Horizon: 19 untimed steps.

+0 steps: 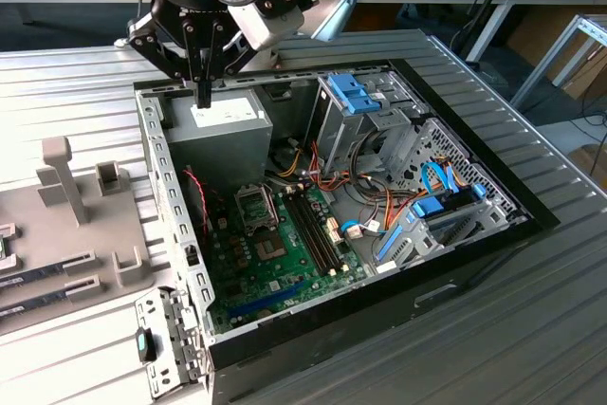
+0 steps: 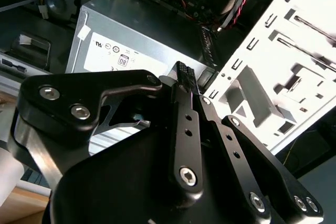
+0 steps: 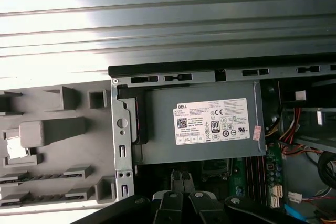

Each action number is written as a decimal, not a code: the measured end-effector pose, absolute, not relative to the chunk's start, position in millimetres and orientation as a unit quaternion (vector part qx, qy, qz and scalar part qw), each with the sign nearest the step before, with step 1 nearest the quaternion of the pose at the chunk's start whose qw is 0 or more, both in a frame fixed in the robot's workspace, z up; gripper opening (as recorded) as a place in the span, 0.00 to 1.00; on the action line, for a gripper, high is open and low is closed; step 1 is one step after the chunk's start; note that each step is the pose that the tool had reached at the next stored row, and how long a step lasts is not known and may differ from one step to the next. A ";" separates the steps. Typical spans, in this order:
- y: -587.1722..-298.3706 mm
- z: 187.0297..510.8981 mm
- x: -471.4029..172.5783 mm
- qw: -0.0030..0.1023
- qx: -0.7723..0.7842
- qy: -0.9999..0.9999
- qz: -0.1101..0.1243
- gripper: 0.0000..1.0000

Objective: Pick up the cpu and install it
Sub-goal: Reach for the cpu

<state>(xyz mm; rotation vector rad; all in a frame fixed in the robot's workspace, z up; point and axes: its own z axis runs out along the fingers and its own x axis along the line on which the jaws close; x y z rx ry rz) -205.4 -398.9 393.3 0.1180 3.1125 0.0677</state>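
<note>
My gripper (image 1: 203, 100) hangs just above the back corner of the open computer case (image 1: 171, 198), over the grey power-supply box (image 1: 216, 138). Its two black fingers (image 2: 185, 80) are pressed together and hold nothing. In the first wrist view the gripper (image 3: 181, 179) points down at the box's near edge. A pale silver square that looks like the cpu (image 3: 14, 148) lies in a holder on the grey fixture (image 3: 63, 129) outside the case. The motherboard's socket (image 1: 256, 204) shows as a metal frame with a dark centre, below the power supply.
Long dark memory slots (image 1: 313, 230) run beside the socket. Blue drive brackets (image 1: 353, 94) and bundles of cables (image 1: 379, 198) crowd the case on the exterior view's right. The fixture (image 1: 66, 234) carries upright posts and memory sticks (image 1: 38, 272). A ribbed metal table (image 1: 531, 329) surrounds the case.
</note>
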 end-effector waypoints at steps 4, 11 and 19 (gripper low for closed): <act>-399.0 393.3 -208.9 0.013 0.038 0.999 0.022 0.11; -398.9 393.3 -214.2 0.013 0.038 0.999 0.022 0.11; -398.9 393.3 -219.8 0.013 0.038 0.999 0.022 0.11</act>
